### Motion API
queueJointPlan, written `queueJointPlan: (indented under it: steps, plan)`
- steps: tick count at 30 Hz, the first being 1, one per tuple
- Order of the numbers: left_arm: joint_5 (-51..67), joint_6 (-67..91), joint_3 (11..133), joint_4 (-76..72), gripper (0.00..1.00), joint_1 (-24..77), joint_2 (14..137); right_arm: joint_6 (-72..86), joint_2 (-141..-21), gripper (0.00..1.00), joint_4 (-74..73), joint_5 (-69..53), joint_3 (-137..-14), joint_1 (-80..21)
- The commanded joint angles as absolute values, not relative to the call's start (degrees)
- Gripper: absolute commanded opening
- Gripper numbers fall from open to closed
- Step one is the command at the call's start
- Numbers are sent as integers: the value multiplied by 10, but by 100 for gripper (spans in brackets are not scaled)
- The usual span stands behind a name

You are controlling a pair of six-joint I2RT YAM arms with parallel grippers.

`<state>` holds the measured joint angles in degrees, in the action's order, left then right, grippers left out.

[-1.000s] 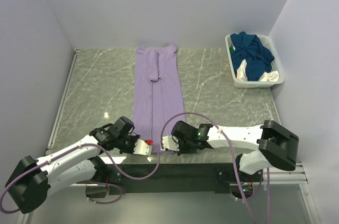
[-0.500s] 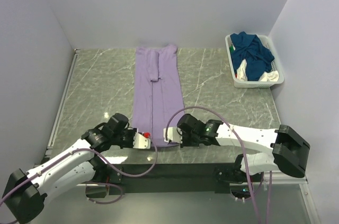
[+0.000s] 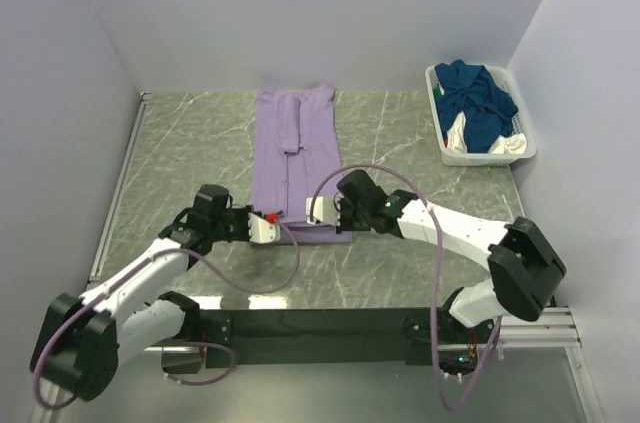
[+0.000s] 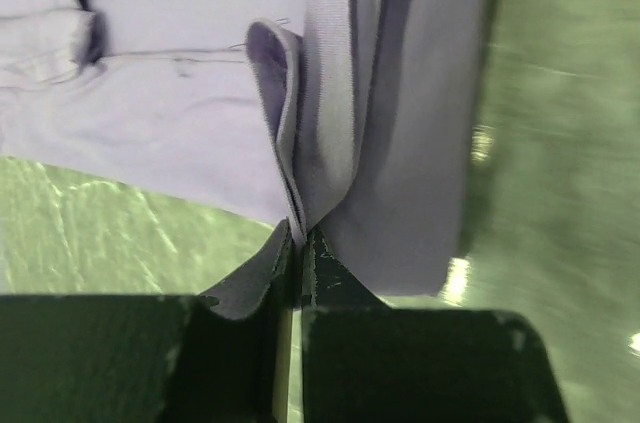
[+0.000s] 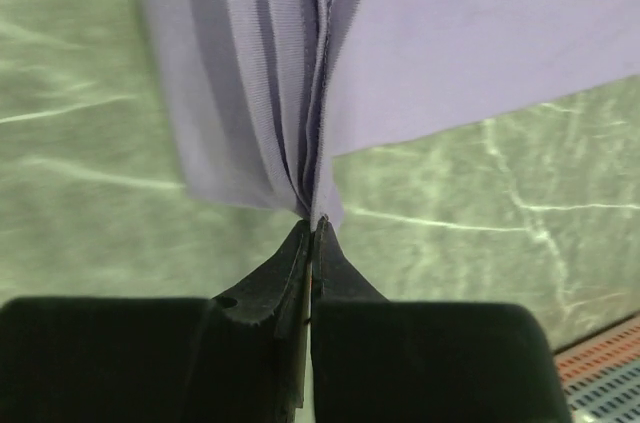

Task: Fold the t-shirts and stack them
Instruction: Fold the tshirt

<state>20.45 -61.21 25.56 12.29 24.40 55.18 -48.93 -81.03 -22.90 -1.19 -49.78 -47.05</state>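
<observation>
A: Since a second ago, our left gripper (image 4: 298, 238) and right gripper (image 5: 312, 223) have carried the hem toward twelve o'clock.
B: We see both pressed together, each pinching the lilac t-shirt (image 3: 297, 148), which lies from centre to twelve.
A: We count one lilac, and one basket (image 3: 485, 158) at two o'clock heaped with teal t-shirts (image 3: 482, 101), number unclear.

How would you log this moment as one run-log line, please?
phase: fold | left pincer: shut on lilac shirt near hem | right pincer: shut on same hem | basket: teal shirts inside
</observation>
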Motion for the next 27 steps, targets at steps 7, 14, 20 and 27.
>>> queueJointPlan:
  steps: [7,14,20,27]
  plan:
    - [301,-697,351,-13,1,157,699,-579,-913,0,-195,-34,-616,-398]
    - [337,-720,410,-44,1,121,803,-599,-1002,0,-203,-48,-714,-360]
    - [351,-741,455,-72,1,99,877,-616,-1059,0,-195,-46,-771,-345]
    - [359,-751,518,-85,1,84,954,-625,-1122,0,-188,-43,-837,-323]
